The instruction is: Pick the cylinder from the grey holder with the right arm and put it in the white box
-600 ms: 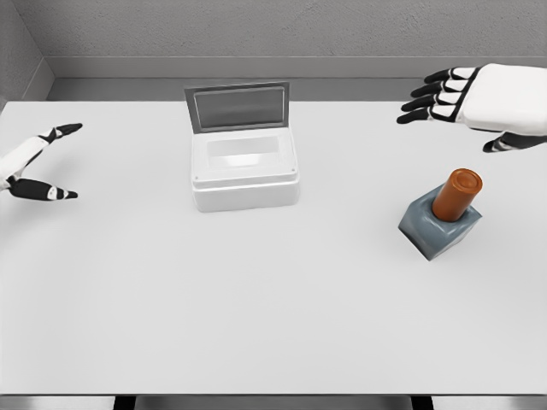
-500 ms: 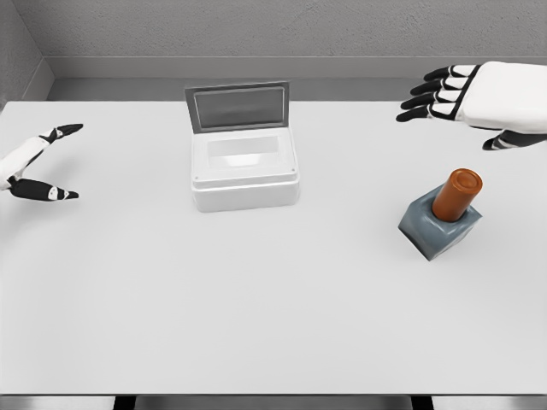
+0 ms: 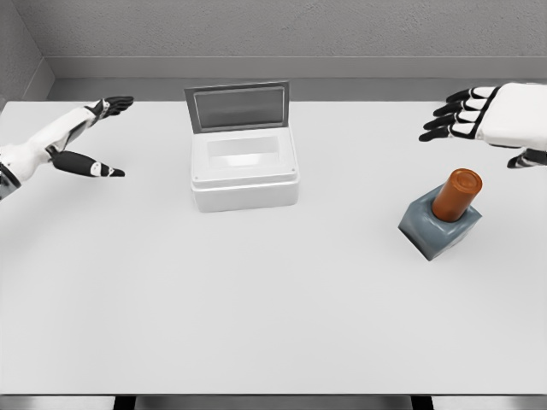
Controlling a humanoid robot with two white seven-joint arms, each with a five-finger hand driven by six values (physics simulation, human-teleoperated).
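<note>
Grey walls, white table (image 3: 256, 325). Our right hand (image 3: 491, 120), fingers spread and empty, must descend on cylinder (image 3: 456, 194) in holder (image 3: 438, 226) near the right edge.

The left hand (image 3: 73, 141) has been carried inward and up toward the white box (image 3: 245, 171), fingers kept spread. The right hand (image 3: 496, 120) has been drawn back to the right and, seemingly, slightly lowered above the cylinder (image 3: 456, 194).
</note>
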